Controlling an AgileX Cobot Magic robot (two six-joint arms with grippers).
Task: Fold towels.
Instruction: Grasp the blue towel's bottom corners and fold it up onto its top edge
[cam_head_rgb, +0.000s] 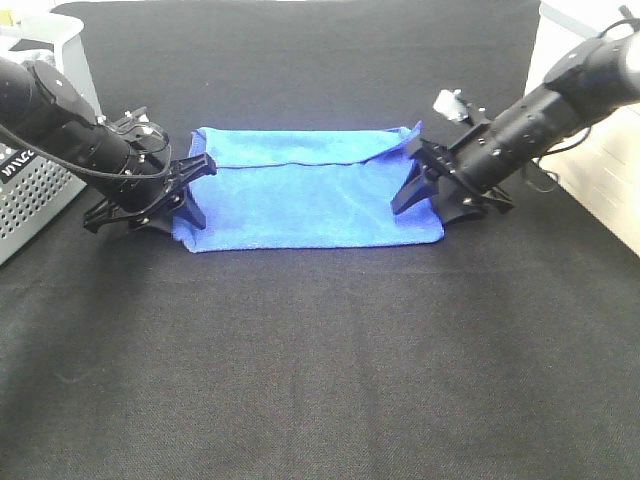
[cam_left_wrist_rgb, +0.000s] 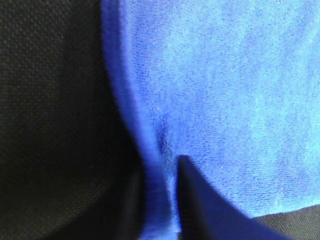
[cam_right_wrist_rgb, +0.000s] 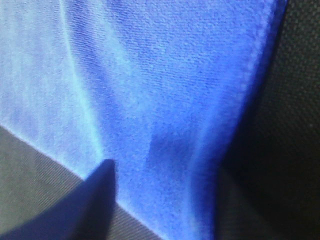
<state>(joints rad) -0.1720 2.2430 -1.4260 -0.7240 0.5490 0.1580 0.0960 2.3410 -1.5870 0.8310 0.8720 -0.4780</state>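
Note:
The royal-blue towel (cam_head_rgb: 305, 195) lies folded in half on the black tabletop, with its folded-over top layer ending in a seam near the far edge. My left gripper (cam_head_rgb: 197, 190) is at the towel's left edge. In the left wrist view its fingers (cam_left_wrist_rgb: 200, 205) stand close together with the blue hem (cam_left_wrist_rgb: 157, 200) between them. My right gripper (cam_head_rgb: 420, 198) is at the towel's right edge. In the right wrist view both fingers show, and the towel edge (cam_right_wrist_rgb: 175, 165) is bunched between the jaws.
A grey perforated basket (cam_head_rgb: 35, 195) stands at the left edge behind my left arm. A black cloth (cam_head_rgb: 320, 380) covers the table. A pale wall or panel (cam_head_rgb: 610, 190) borders the right side.

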